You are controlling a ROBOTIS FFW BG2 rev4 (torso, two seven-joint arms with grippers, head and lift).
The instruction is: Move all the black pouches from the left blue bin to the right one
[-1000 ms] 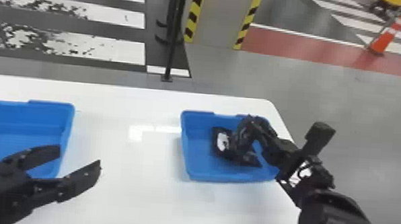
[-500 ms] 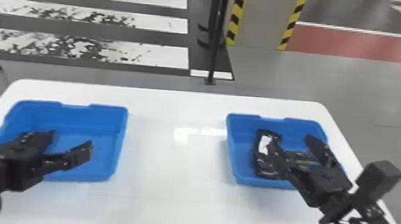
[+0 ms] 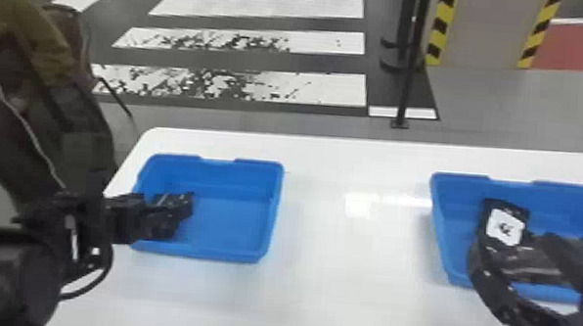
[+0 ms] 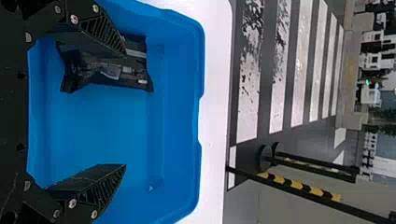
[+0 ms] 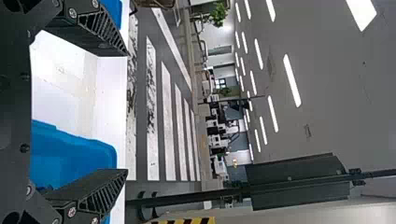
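Observation:
Over the left part of the left blue bin [image 3: 232,224] is my left gripper [image 3: 181,211]. In the left wrist view the left gripper [image 4: 123,109] is open, one finger overlapping a black pouch [image 4: 109,70] that lies at one side of this bin, nothing held. My right gripper [image 3: 520,247] stands apart-fingered above the right blue bin [image 3: 455,255], where a black pouch with a white label [image 3: 504,226] and more dark pouch material [image 3: 531,265] lie. Seen from its wrist, the right gripper [image 5: 127,112] is open and empty, with the right bin [image 5: 70,154] beyond one finger.
Both bins rest on a white table [image 3: 347,257], with bare tabletop between them. Behind its far edge a dark post [image 3: 409,75] stands on the floor. The far bin's blue edge [image 5: 115,8] shows in the right wrist view.
The head view has swung left. My left gripper has moved over the left bin's left part. My right gripper has shifted toward the near side of its bin, away from the labelled pouch.

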